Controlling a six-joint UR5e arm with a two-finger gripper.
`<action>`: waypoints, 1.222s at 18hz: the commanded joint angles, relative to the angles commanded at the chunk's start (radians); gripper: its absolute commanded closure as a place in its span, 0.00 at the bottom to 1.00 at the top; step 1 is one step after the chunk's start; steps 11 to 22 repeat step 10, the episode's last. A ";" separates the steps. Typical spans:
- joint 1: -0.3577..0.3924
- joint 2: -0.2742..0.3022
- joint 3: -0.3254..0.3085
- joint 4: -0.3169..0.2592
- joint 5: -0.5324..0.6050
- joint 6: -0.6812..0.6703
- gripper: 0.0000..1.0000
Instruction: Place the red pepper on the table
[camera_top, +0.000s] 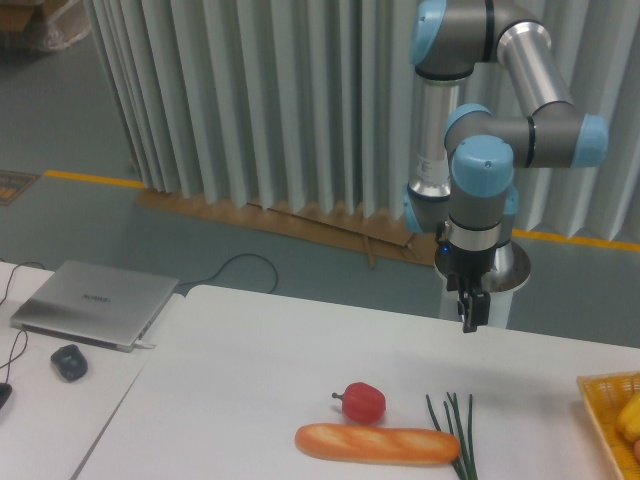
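Status: the red pepper (363, 401) sits on the table (260, 350), free of any grasp, so I judge the placement itself done. What remains, at most, is clearing my arm to a rest pose.

My claw (470, 312) hangs above the far edge of the table, well apart from the pepper, up and to the right of it in the camera view. It holds nothing. Seen edge-on, the fingers read as one dark blade, so I cannot tell whether they are spread or pressed together.

Pepper: small, glossy red, roundish, with a short dark stem pointing left. It rests just behind the baguette (377, 443), near it; contact cannot be judged. Green stalks (458, 435) lie to its right.
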 joint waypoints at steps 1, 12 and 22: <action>0.002 0.002 0.000 0.002 0.000 0.000 0.00; 0.011 0.002 -0.005 0.000 0.003 0.000 0.00; 0.011 0.002 -0.005 0.000 0.003 0.000 0.00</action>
